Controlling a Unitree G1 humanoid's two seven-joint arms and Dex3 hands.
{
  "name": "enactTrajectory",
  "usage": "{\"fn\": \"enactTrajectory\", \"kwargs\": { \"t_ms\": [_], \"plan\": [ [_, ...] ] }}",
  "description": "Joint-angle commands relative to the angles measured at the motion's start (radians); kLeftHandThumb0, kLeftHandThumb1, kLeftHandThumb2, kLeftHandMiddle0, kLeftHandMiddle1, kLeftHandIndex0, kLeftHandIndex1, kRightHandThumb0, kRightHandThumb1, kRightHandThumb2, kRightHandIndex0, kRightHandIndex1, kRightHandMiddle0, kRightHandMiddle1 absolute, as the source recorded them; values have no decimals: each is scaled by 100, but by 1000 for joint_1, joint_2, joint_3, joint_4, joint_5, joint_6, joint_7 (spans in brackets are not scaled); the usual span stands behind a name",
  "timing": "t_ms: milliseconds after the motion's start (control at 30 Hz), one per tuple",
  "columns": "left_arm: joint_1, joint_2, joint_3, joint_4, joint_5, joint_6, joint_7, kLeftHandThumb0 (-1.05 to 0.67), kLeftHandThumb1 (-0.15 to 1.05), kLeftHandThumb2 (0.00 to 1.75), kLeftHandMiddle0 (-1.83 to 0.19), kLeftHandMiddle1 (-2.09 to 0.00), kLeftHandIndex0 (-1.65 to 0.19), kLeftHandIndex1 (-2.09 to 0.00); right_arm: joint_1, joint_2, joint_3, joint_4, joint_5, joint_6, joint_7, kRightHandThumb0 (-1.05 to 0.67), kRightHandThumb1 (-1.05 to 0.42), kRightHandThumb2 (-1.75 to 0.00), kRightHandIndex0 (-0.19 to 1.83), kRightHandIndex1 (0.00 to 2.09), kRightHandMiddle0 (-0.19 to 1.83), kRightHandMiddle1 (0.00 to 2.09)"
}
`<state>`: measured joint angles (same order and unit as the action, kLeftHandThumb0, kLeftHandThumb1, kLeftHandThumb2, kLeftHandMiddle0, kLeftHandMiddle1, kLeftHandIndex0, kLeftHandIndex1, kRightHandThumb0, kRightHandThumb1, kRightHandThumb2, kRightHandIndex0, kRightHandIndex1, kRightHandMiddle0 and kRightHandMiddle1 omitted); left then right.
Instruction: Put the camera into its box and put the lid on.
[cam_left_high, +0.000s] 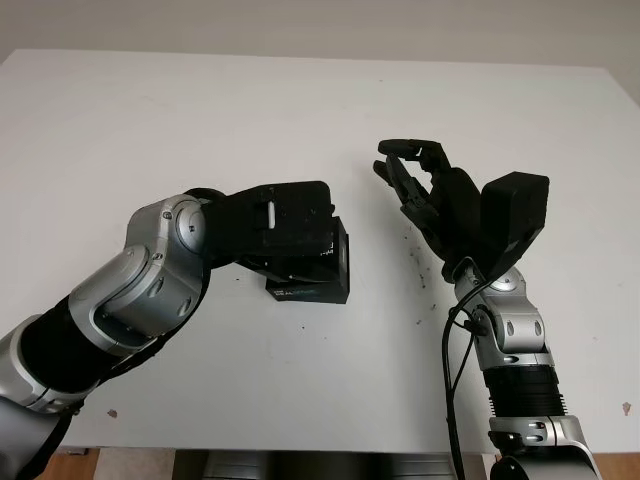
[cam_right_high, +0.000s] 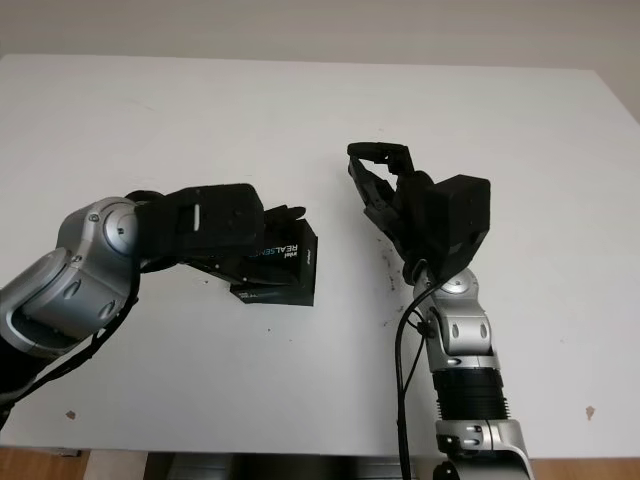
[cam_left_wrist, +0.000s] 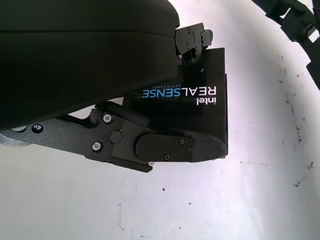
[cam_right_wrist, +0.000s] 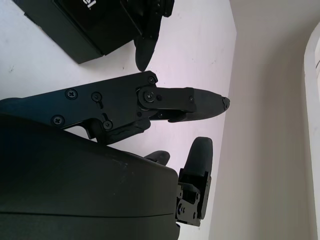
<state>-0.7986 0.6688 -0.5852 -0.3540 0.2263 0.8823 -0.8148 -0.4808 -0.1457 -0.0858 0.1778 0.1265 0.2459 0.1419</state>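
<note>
Left wrist view: left hand (cam_left_wrist: 150, 145) clamps the closed black cardboard camera box (cam_left_wrist: 192, 107) on the white table (cam_left_high: 150, 120), right hand (cam_left_high: 420, 185) open beside it; uneven grip may skew the lid.

Black box (cam_right_high: 285, 268), seemingly white-blue lettering.

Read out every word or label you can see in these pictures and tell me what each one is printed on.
"intel REALSENSE": white and blue lettering on the lid of the black rectangular cardboard box under the left hand.
A smaller line beneath that brand name is too small to read.
The right hand, open above the white table, carries no lettering.
</note>
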Motion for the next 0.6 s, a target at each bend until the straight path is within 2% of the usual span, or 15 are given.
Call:
{"fn": "enactTrajectory", "kwargs": {
  "t_ms": [0,267,400,467,567],
  "plan": [
    [25,-71,-28,-10,-17,-47,-3,-51,105,30,9,-8,19,-10,8,-4,1,-13,-5,-11,1,-58,-105,-37,17,50,-12,148],
    [34,-137,-23,46,-17,-83,32,-51,105,30,18,-1,19,0,9,-2,2,-4,-12,-28,6,-58,-105,-38,20,56,-11,144],
    [35,-148,-46,53,3,-139,37,-53,105,28,19,0,19,0,12,-4,2,-6,-12,-26,11,-58,-105,-39,19,60,-10,141],
    [31,-136,-64,51,28,-210,31,-55,105,30,19,0,19,0,13,-4,1,-9,-12,-22,11,-58,-105,-39,19,62,-10,140],
    [40,-110,-77,54,90,-375,46,-58,105,35,19,0,19,0,16,-5,1,-9,-13,-26,15,-57,-105,-39,17,64,-11,139]
  ]
}}
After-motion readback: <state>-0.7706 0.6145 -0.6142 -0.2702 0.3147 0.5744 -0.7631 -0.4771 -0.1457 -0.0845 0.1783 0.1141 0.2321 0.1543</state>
